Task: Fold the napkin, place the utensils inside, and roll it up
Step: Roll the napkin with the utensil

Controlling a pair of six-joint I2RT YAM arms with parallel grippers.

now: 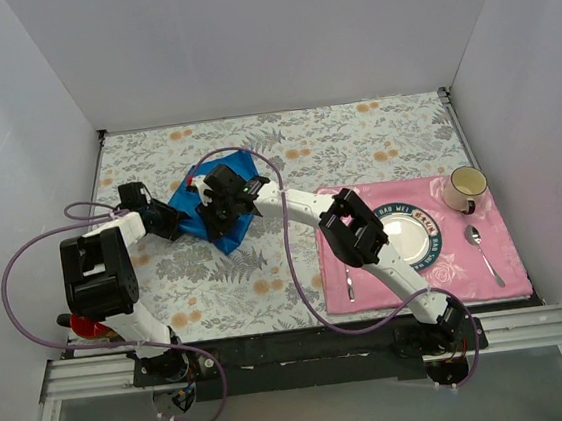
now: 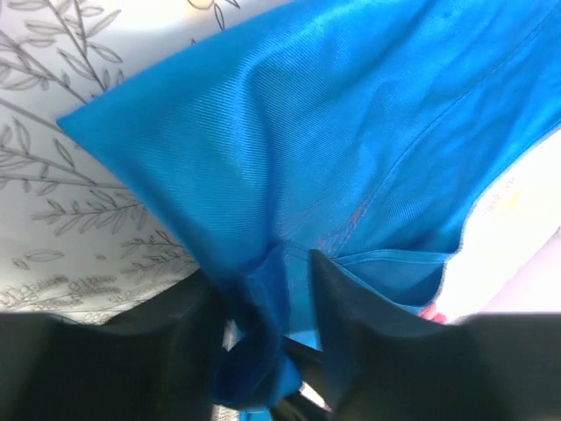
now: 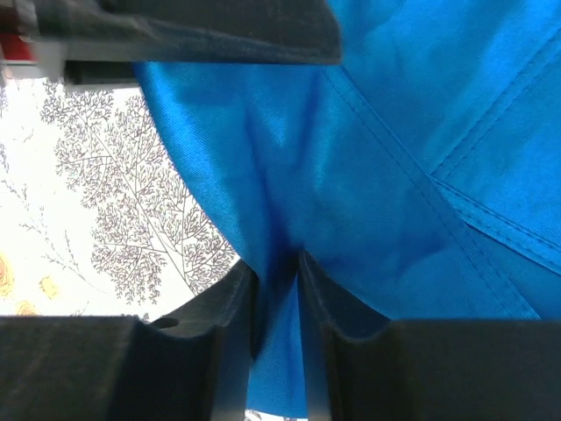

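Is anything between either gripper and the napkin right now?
Nothing visible stands in the way. The left gripper has a bunch of the napkin between its fingers, and the right gripper is open around a fold of the same cloth. No other object lies between the jaws and the cloth.

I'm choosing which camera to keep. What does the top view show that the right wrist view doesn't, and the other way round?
Only the top view: the pink placemat with its plate, cup and spoon. Only the right wrist view: a fold of cloth between the open right fingers, seen close up. Both: the blue napkin and the leaf-patterned tablecloth.
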